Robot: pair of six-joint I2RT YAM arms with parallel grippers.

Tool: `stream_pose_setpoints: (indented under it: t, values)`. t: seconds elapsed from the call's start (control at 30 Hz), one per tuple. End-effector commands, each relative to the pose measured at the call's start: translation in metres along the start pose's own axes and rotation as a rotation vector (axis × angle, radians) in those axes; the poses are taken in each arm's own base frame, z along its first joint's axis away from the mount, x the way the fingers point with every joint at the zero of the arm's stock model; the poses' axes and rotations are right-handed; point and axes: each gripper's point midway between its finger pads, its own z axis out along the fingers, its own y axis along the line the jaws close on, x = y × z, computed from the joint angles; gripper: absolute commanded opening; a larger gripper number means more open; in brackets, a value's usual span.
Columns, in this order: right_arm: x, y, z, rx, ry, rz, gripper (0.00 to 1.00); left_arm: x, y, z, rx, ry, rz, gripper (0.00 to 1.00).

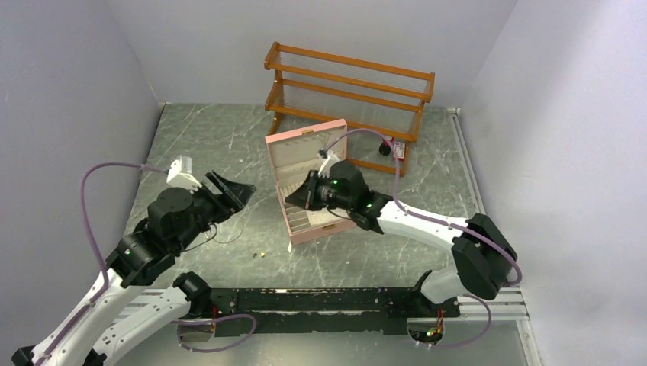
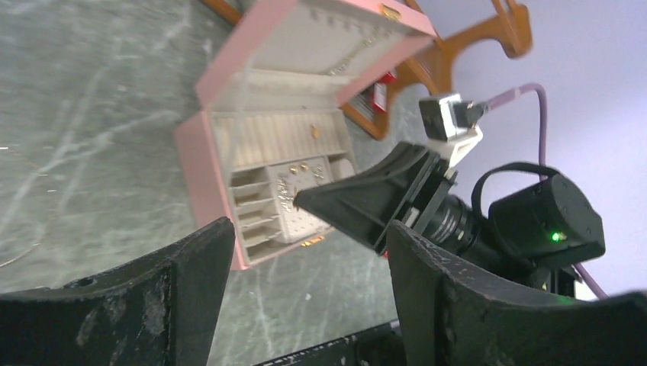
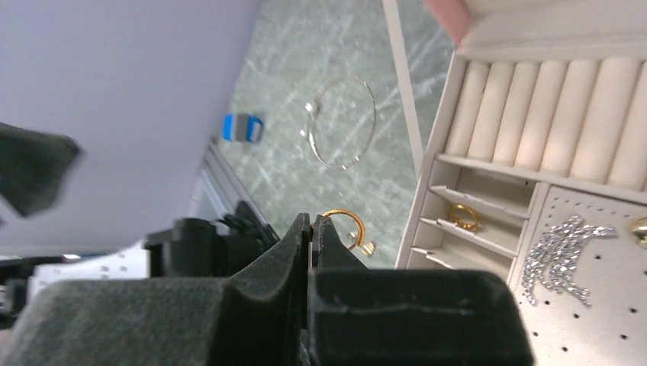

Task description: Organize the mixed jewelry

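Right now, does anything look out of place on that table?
Yes: tiny gold bits lie loose on the table, outside the open pink box, and a thin silvery loop lies out there too, unsorted.

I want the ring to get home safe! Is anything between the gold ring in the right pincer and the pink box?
Nothing visible does. The right pincer pinches the gold ring just beside the open pink jewelry box, with nothing between them.

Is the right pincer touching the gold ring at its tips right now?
Touching. The right wrist view shows the right pincer shut on the gold ring, its edge pinched between the tips and the rest of the loop sticking out.
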Motion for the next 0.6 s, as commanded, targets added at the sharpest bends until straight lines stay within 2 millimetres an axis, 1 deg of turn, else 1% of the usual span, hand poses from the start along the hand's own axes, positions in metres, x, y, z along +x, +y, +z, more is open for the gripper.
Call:
stream_pose_setpoints:
  t: [0.0, 0.03, 0.07, 0.17, 0.3, 0.33, 0.5, 0.57]
  values:
    - [-0.042, 0.03, -0.028, -0.162, -0.107, 0.1, 0.0, 0.022, -0.05, 0.014, 0.229, 0.107, -0.062, 0.79]
    - [-0.048, 0.029, -0.033, -0.17, -0.119, 0.114, 0.0, 0.028, -0.055, 0.017, 0.252, 0.134, -0.07, 0.8]
    - [-0.053, 0.029, -0.038, -0.179, -0.13, 0.136, 0.0, 0.031, -0.063, 0.02, 0.289, 0.148, -0.08, 0.8]
    - [-0.066, 0.033, -0.055, -0.228, -0.164, 0.186, 0.0, 0.04, -0.077, 0.024, 0.366, 0.185, -0.117, 0.8]
    - [-0.08, 0.036, -0.072, -0.274, -0.194, 0.241, 0.0, 0.042, -0.088, 0.022, 0.479, 0.17, -0.175, 0.72]
    - [-0.083, 0.038, -0.075, -0.287, -0.199, 0.251, 0.0, 0.041, -0.094, 0.021, 0.508, 0.171, -0.197, 0.68]
    - [-0.097, 0.06, -0.096, -0.392, -0.244, 0.282, 0.0, 0.049, -0.117, 0.016, 0.648, 0.233, -0.232, 0.6]
    - [-0.103, 0.07, -0.106, -0.439, -0.268, 0.294, 0.0, 0.046, -0.124, 0.014, 0.698, 0.225, -0.244, 0.58]
